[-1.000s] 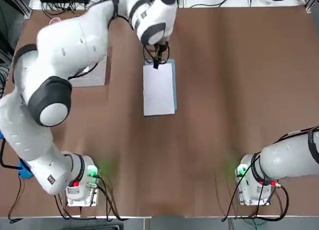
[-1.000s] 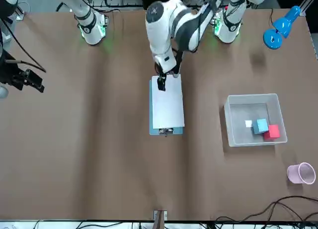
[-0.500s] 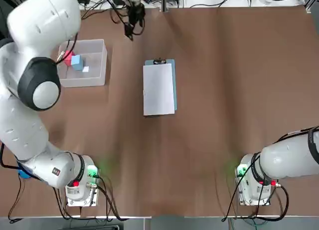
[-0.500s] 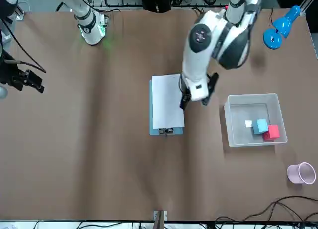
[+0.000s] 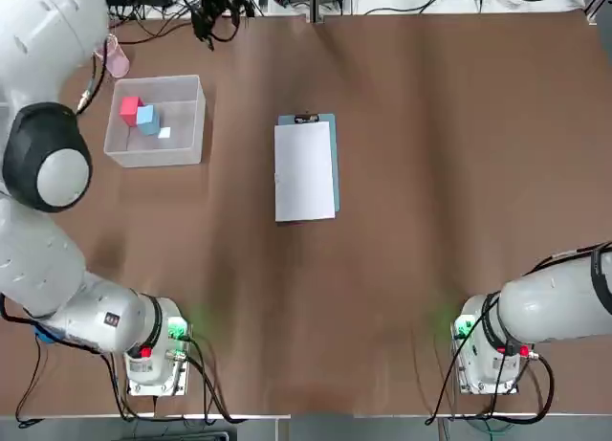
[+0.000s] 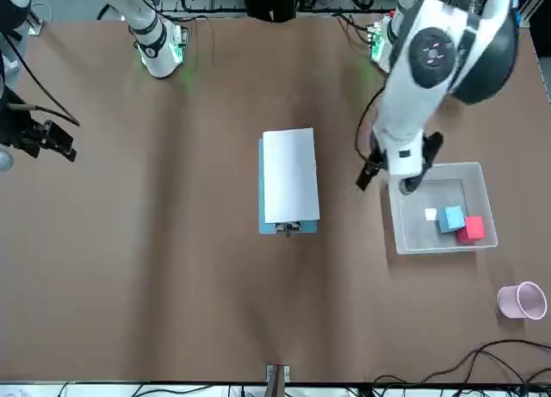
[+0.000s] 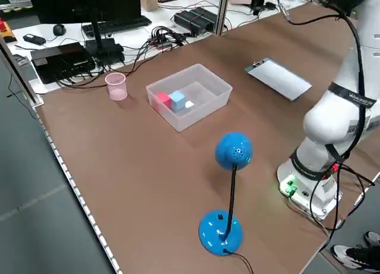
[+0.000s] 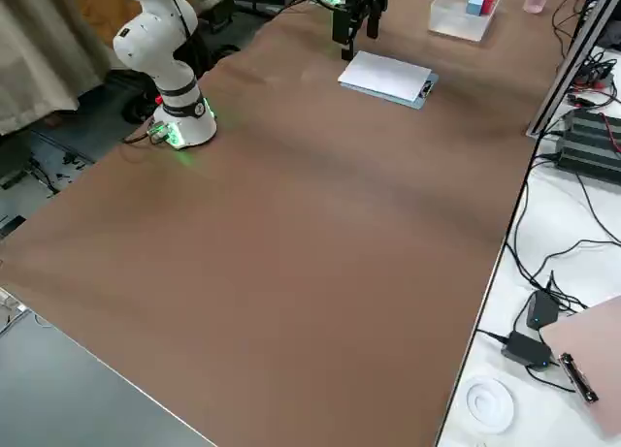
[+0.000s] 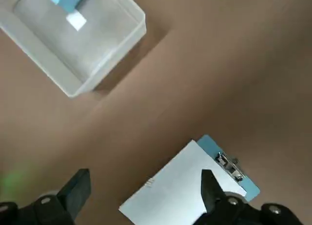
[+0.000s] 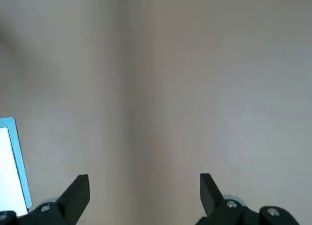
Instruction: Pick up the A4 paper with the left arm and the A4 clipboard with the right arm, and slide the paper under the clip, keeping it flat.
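The white A4 paper (image 5: 304, 171) lies flat on the light-blue A4 clipboard (image 5: 334, 164) in the middle of the table, its far end at the clip (image 5: 305, 119). In the front view the paper (image 6: 290, 175) covers most of the board. My left gripper (image 6: 386, 182) hangs open and empty above the table between the clipboard and the clear box, well left of the paper. Its wrist view shows the paper (image 9: 180, 191), the clip (image 9: 229, 166) and open fingers. My right gripper (image 10: 144, 186) is open over bare table, to the right of the clipboard.
A clear plastic box (image 5: 196, 116) holding a red and a blue block and a flat white square stands left of the clipboard. A pink cup (image 5: 117, 58) sits at the far left corner. A blue desk lamp (image 7: 228, 185) stands beside the left arm's base. Cables run along the far edge.
The left arm has risen from the clip end of the paper and swung left toward the clear box. Paper and clipboard have stayed put. The right arm has not moved.
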`<state>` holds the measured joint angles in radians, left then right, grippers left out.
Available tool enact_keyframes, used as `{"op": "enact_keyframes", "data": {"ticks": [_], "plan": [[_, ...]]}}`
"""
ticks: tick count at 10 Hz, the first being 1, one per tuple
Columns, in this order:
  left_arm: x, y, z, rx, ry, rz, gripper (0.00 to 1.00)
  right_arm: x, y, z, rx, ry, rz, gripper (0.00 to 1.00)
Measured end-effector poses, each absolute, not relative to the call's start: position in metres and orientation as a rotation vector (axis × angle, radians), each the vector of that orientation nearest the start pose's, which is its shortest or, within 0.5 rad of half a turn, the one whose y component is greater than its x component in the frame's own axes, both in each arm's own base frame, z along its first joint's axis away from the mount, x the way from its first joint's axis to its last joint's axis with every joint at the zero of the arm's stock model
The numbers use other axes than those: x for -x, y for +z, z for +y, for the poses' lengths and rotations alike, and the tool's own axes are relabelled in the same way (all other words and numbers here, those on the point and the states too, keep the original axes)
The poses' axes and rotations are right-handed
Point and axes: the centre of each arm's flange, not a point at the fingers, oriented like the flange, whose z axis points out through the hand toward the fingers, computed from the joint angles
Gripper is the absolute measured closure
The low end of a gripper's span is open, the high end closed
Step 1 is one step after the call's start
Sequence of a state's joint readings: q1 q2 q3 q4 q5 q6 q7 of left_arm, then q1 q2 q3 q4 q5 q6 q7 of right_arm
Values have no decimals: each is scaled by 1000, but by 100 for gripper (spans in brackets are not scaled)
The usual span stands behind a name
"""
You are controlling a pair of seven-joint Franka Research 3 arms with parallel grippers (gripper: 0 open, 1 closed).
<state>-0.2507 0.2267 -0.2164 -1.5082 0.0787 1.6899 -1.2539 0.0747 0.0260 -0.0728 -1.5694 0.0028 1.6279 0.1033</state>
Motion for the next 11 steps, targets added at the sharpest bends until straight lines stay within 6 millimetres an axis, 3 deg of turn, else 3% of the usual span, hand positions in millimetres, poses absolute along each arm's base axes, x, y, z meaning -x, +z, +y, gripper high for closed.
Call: {"op": "enact_keyframes", "data": {"ticks": [3, 7, 9, 11], "plan": [[-579, 551, -217, 2998, 4, -821, 0, -568, 616, 2, 3134, -51, 159, 0], [-593, 590, -101, 3109, -63, -205, 0, -568, 616, 2, 3134, -52, 160, 0], [-594, 599, -57, 3102, -74, -140, 0, -568, 616, 1, 3134, -53, 160, 0], [-593, 599, -46, 3099, -63, -110, 0, -568, 616, 2, 3134, -53, 160, 0]]}}
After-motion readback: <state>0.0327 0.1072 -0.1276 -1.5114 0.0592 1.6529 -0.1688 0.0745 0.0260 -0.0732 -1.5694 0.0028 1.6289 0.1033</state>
